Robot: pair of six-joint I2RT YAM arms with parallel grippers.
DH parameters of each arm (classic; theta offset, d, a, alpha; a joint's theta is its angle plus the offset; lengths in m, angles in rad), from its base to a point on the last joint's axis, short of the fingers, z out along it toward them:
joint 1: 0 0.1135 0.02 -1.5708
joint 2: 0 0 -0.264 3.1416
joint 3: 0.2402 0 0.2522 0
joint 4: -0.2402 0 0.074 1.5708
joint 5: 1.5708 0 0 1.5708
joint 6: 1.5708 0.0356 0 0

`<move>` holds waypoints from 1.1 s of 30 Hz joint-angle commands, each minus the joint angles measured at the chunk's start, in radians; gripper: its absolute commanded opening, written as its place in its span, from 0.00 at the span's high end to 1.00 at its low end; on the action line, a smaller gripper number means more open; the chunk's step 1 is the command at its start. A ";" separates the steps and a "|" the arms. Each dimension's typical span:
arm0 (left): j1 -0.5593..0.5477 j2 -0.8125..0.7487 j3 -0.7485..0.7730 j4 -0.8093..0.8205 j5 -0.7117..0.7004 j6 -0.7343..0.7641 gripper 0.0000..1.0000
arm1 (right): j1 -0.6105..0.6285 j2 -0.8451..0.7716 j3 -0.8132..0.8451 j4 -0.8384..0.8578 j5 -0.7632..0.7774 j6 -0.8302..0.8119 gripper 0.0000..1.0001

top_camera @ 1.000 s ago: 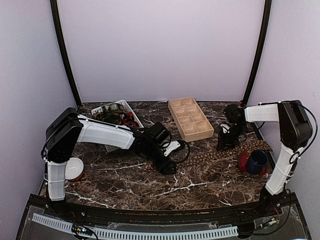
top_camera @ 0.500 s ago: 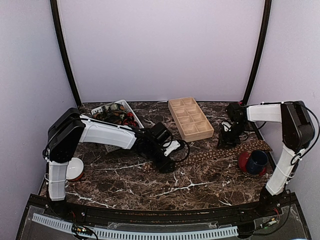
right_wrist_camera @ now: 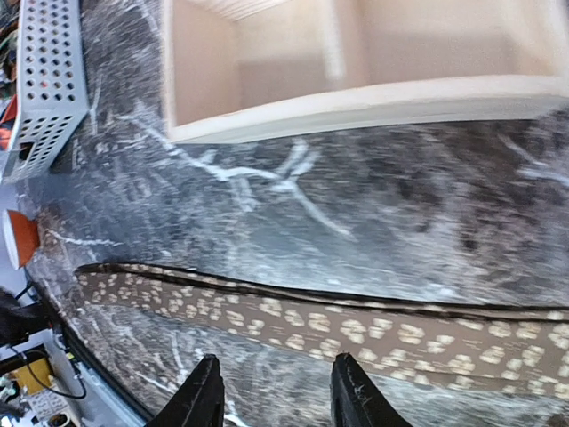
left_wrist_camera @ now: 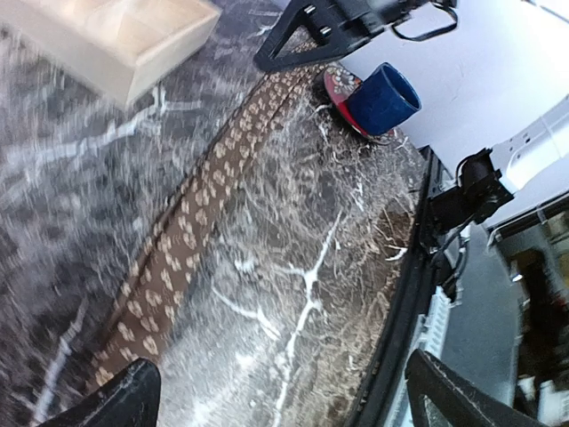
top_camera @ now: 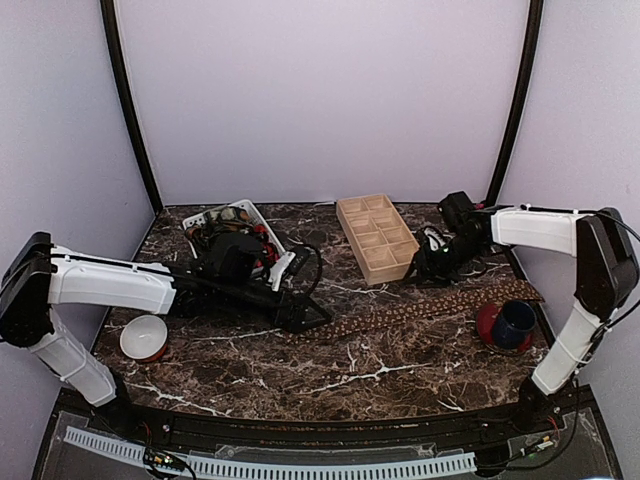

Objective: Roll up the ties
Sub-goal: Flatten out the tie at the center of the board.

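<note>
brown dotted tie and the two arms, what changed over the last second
The left gripper pulled back leftward as its arm lifted; its jaws now stand wide open at the narrow end of the brown tie, which lies farther left. The right gripper moved left toward the wooden tray. Tray, basket, bowl and blue cup stayed put.

Marble table [top_camera: 300,375] bears brown tie [top_camera: 430,311], wooden tray [top_camera: 381,238], basket [top_camera: 256,211], bowl [top_camera: 143,337], saucer [top_camera: 487,322].

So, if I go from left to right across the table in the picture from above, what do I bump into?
white bowl → white basket → wooden tray → blue cup
</note>
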 commanded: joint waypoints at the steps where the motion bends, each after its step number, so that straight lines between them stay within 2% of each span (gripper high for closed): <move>1: 0.023 0.027 -0.112 0.215 0.146 -0.230 0.01 | 0.062 0.039 -0.008 0.108 -0.090 0.085 0.58; 10: 0.085 0.141 -0.195 0.351 0.145 -0.349 0.01 | 0.095 0.149 -0.041 0.173 -0.085 0.087 0.59; 20: 0.107 0.162 -0.260 0.277 0.103 -0.357 0.02 | 0.084 0.259 -0.073 0.139 0.010 0.030 0.64; 26: 0.120 0.077 -0.279 0.134 0.022 -0.307 0.01 | 0.055 0.226 -0.112 0.140 0.023 0.023 0.64; 33: 0.120 -0.044 -0.110 -0.121 -0.028 -0.080 0.01 | 0.063 0.107 -0.028 0.151 -0.071 0.015 0.57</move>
